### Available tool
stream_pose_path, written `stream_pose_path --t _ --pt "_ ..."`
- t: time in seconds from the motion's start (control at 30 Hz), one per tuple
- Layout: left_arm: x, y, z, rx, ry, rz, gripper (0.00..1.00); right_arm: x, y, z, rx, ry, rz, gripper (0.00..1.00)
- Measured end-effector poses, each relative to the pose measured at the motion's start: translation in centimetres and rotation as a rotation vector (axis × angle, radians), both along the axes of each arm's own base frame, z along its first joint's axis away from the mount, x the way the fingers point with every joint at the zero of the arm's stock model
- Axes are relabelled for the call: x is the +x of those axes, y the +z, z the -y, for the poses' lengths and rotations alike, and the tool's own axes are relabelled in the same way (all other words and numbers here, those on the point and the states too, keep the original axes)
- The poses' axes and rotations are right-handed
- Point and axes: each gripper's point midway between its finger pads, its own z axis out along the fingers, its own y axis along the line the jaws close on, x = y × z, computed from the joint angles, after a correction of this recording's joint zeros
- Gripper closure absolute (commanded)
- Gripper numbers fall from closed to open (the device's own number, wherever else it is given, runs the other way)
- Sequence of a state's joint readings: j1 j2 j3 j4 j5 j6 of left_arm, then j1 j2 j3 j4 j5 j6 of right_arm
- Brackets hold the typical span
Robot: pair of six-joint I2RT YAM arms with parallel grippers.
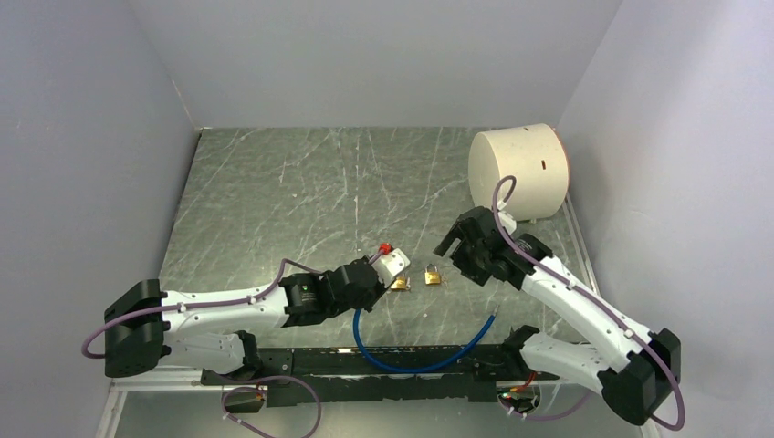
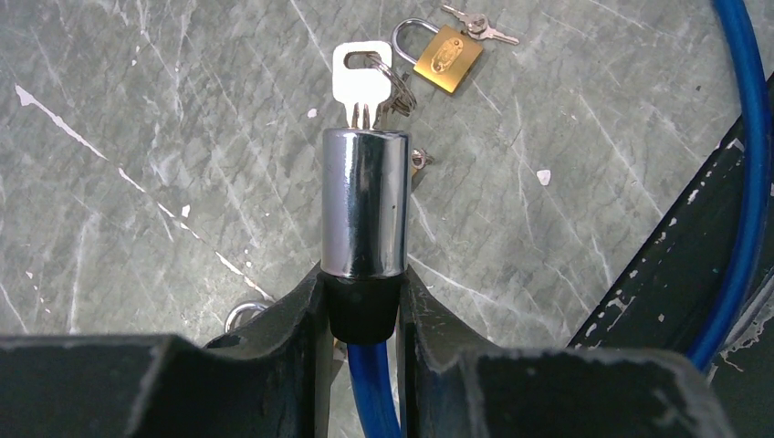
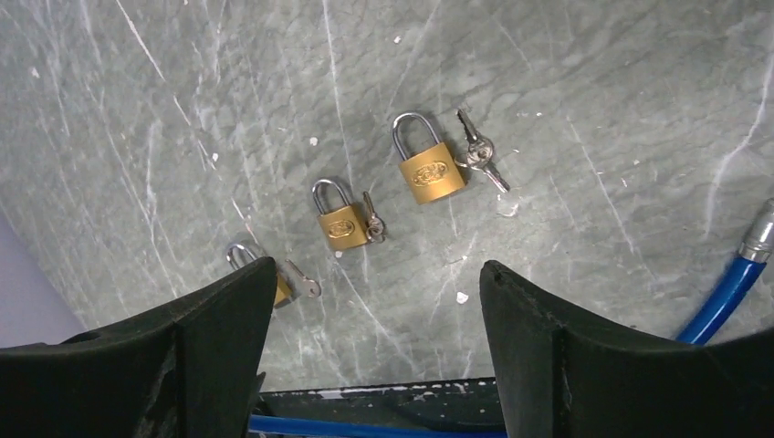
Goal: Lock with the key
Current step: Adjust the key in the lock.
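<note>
Top view: my left hand [image 1: 383, 272] is clenching the cable lock cylinder [image 1: 396, 264] over the tabletop [image 1: 274, 192]. Left wrist: the key [image 2: 362, 80] is sitting in its end. Right wrist: my right hand [image 3: 374, 274] is hanging released above the padlocks [image 3: 429, 172]; next I am aiming to pinch the key bow squarely.

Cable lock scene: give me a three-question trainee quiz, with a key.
1. How many brass padlocks show in the right wrist view?
2. True or false: the right gripper is shut on one of them.
3. The left gripper holds: A) a brass padlock; B) the chrome cable lock with the key in it; C) nothing.
Key: 1 three, one partly hidden behind a finger; 2 false, its jaws stand open; 3 B.
</note>
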State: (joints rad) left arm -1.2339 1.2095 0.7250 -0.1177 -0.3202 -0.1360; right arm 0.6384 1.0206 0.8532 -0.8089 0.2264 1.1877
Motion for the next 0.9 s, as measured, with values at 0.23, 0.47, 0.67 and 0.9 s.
stream_pose_path --t 0.23,0.47,0.67,0.9 --pt "-0.2 -0.2 0.0 -0.007 -0.003 -0.009 0.98 -0.6 0.6 -1.2 0.098 0.113 0.083 0.32" --pt "-0.4 -0.3 0.1 -0.010 -0.014 -0.016 0.97 -0.7 2.1 -7.0 0.304 0.411 0.189 0.50" --pt "-0.6 -0.2 0.5 -0.021 -0.032 -0.023 0.98 0.5 3.9 -9.0 0.269 0.574 0.223 0.58" --pt "-0.7 -0.1 0.5 -0.025 -0.034 -0.024 0.97 0.1 3.9 -8.9 0.212 0.662 0.219 0.56"
